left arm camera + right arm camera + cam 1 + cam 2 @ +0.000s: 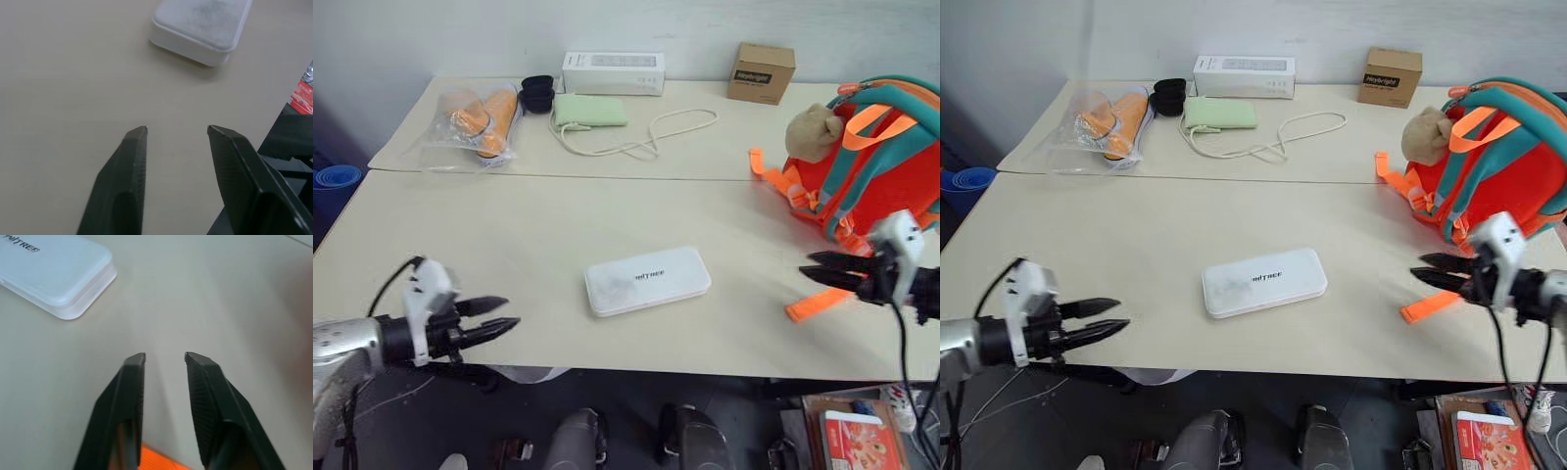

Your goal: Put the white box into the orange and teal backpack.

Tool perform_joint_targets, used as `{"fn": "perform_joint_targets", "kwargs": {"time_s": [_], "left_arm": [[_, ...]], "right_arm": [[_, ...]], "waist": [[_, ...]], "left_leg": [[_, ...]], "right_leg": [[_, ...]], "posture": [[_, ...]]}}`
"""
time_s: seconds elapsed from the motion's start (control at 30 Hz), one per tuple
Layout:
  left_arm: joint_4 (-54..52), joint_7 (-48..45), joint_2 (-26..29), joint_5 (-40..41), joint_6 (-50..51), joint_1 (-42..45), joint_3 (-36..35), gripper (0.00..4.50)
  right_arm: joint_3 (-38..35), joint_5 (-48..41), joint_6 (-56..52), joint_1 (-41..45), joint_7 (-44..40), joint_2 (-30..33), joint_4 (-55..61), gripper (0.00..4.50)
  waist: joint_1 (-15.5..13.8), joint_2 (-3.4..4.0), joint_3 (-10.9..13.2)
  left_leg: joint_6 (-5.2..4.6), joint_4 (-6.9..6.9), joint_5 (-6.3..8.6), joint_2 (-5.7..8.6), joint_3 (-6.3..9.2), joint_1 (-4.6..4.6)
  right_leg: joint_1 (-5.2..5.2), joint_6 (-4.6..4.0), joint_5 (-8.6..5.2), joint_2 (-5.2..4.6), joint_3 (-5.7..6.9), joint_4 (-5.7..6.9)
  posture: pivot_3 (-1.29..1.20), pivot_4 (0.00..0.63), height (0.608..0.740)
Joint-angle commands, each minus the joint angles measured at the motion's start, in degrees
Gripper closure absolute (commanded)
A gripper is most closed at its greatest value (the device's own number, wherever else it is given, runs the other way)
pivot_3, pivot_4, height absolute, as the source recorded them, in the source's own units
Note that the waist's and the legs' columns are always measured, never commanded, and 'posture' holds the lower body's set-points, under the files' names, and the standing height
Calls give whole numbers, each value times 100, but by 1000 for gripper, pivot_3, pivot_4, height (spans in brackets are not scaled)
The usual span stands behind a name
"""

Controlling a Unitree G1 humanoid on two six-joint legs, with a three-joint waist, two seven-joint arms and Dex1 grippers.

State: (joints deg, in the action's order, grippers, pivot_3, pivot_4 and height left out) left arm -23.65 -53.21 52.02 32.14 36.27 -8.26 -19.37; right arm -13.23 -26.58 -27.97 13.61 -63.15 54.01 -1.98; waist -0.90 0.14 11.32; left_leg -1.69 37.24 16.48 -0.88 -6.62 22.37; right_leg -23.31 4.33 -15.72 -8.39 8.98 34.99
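White box [647,280] lies flat at table centre; left gripper [505,315] at 8 o'clock and right gripper [815,268] at 3 o'clock, fingers slightly apart, empty.

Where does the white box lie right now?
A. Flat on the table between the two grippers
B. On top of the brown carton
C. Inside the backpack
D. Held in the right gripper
A: the white box lies flat on the table, with the left gripper and right gripper apart from it on either side.
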Motion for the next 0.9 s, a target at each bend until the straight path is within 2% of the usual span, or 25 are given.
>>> {"fn": "perform_joint_targets", "kwargs": {"time_s": [0.03,0.1,0.3,0.43,0.77,0.9], "left_arm": [[65,29,8,-295,-172,435,561,3853],[202,142,-79,-448,-166,752,862,4446],[793,296,-514,-844,-352,1662,1594,4446],[1045,301,-767,-935,-433,2052,1836,4446],[1715,366,-1568,-887,-331,3060,2090,4446],[2096,239,-1637,-1011,-423,3277,2151,4446]], "right_arm": [[549,316,115,396,235,-282,210,4500],[811,496,85,697,401,-479,78,4500],[1504,1024,262,1332,548,-941,-399,4500],[1750,1193,327,1418,503,-1100,-409,4500],[1692,921,-181,806,408,-1117,751,4500],[1528,730,-523,502,551,-1121,1265,4500]], "waist": [[-7,-2,1],[-14,-2,1],[-23,-4,1],[-29,-4,2],[-42,-8,3],[-23,-9,3]], "left_leg": [[0,2,-1,0,-2,6],[-20,2,-14,0,-9,8],[-33,4,-21,1,-19,12],[-34,4,-19,1,-23,16],[-40,19,-21,1,-25,21],[-41,24,-21,1,-25,18]], "right_leg": [[-8,0,0,1,-1,5],[-15,-1,1,1,-6,10],[-21,0,2,3,-10,12],[-22,0,3,6,-6,9],[-22,9,7,12,1,14],[-22,13,10,11,0,17]], "posture": [[0,150,740],[0,150,740],[0,150,740],[0,150,740],[0,150,740],[0,150,740]]}}
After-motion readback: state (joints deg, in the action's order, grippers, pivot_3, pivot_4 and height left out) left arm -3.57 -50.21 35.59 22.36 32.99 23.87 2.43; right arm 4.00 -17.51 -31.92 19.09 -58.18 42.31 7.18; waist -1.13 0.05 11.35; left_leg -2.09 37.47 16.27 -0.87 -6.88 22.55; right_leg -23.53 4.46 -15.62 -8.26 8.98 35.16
